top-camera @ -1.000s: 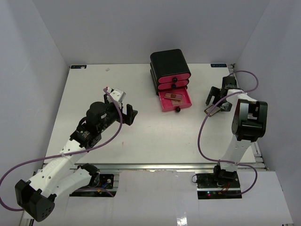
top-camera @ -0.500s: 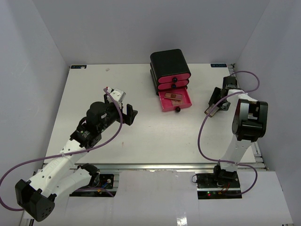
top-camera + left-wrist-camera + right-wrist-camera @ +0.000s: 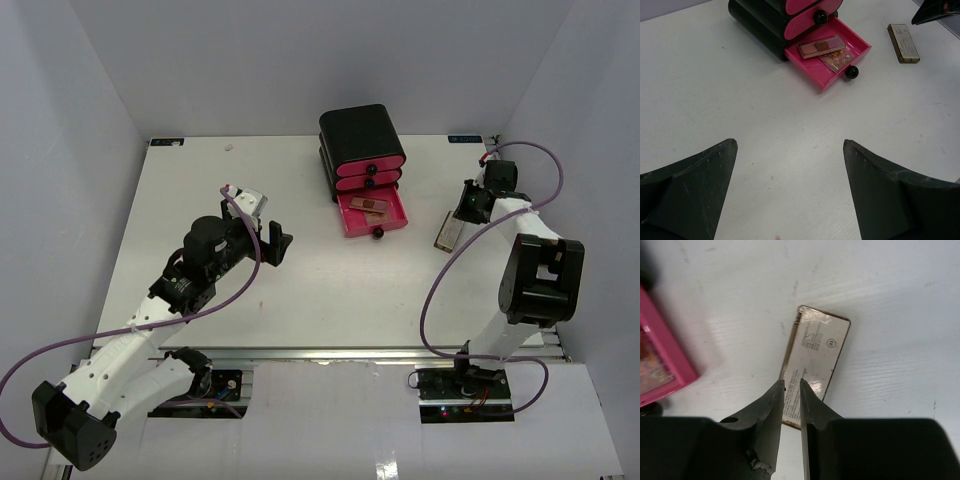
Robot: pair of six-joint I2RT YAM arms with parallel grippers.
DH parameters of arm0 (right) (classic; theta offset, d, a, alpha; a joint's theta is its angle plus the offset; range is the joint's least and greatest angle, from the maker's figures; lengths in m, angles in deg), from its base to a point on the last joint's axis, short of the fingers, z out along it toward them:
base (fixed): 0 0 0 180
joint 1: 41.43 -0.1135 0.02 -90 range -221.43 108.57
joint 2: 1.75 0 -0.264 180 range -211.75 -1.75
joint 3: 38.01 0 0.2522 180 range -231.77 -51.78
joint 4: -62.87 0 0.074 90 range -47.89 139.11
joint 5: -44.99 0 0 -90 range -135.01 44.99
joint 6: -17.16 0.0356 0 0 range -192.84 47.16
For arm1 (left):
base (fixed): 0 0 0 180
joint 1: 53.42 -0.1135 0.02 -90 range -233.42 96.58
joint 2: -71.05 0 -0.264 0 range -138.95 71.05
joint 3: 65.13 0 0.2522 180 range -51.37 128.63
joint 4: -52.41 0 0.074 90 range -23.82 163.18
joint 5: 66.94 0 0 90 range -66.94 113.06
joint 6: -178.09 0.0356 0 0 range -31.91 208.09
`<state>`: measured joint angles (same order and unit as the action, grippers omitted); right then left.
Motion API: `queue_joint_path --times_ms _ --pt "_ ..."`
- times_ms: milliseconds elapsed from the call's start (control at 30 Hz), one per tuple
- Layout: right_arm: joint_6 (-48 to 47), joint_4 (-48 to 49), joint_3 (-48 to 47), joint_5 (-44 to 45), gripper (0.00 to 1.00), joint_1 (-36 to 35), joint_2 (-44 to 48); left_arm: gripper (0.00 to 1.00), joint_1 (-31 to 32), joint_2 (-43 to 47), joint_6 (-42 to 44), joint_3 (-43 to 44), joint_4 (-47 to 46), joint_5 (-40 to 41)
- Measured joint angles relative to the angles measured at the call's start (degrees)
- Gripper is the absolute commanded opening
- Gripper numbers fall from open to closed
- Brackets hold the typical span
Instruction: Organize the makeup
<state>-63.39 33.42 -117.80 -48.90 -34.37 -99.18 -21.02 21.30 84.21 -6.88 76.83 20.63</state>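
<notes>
Two arms, one target: only the right one matters here, the left is off duty.
Right gripper [image 3: 792, 385]: pinched shut on nothing, hanging over the compact's [image 3: 816, 356] near end. As far as I can tell it isn't touching it.
Left gripper [image 3: 790, 146]: spread wide and empty, out to the left of the box [image 3: 360, 140] and a good way off.
Where the compact is: flat on the table to the right of the box, near the pulled-out bottom drawer [image 3: 860, 48] but clear of it.
Direction from the tool: below the fingertips and running on past them, away from the wrist.
Long axis: runs about in line with the slit between the fingers. Going by that, they'd close across the short width, which looks like the right setup.
Nearer arm: the right one, easily. The left has the whole box between it and the compact.
How it looks: thin rectangle, tan-gold rim, pale face with tiny print and a small round mark, rounded corners.
Drawer contents: one palette [image 3: 821, 47] plus another small flat piece beside it, with room to spare.
My guess: the jaws have to open and drop lower before any grab works. A piece this flat could easily slide instead of lifting.
</notes>
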Motion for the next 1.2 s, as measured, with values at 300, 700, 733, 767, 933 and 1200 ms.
queue_joint_path --times_ms 300,700,733,767,933,1200 --pt "-4.2 2.6 -0.4 -2.9 0.90 -1.7 6.0 0.98 0.0 0.0 0.0 0.0 0.0 0.0" --pt "-5.4 0.1 -0.4 -4.6 0.90 -1.7 -1.4 0.98 0.0 0.0 0.0 0.0 0.0 0.0" --pt "-5.3 0.0 -0.4 -5.1 0.90 -1.6 -1.6 0.98 0.0 0.0 0.0 0.0 0.0 0.0" --pt "-5.1 0.0 -0.4 -5.5 0.90 -1.4 -1.8 0.98 0.0 0.0 0.0 0.0 0.0 0.0" --pt "-3.8 -0.2 -0.4 -3.8 0.96 -1.0 -3.1 0.98 0.0 0.1 0.0 0.0 0.0 0.0" --pt "-0.6 -0.9 -0.7 2.9 0.92 -1.5 -4.1 0.98 0.0 0.1 0.0 0.0 0.0 0.0"
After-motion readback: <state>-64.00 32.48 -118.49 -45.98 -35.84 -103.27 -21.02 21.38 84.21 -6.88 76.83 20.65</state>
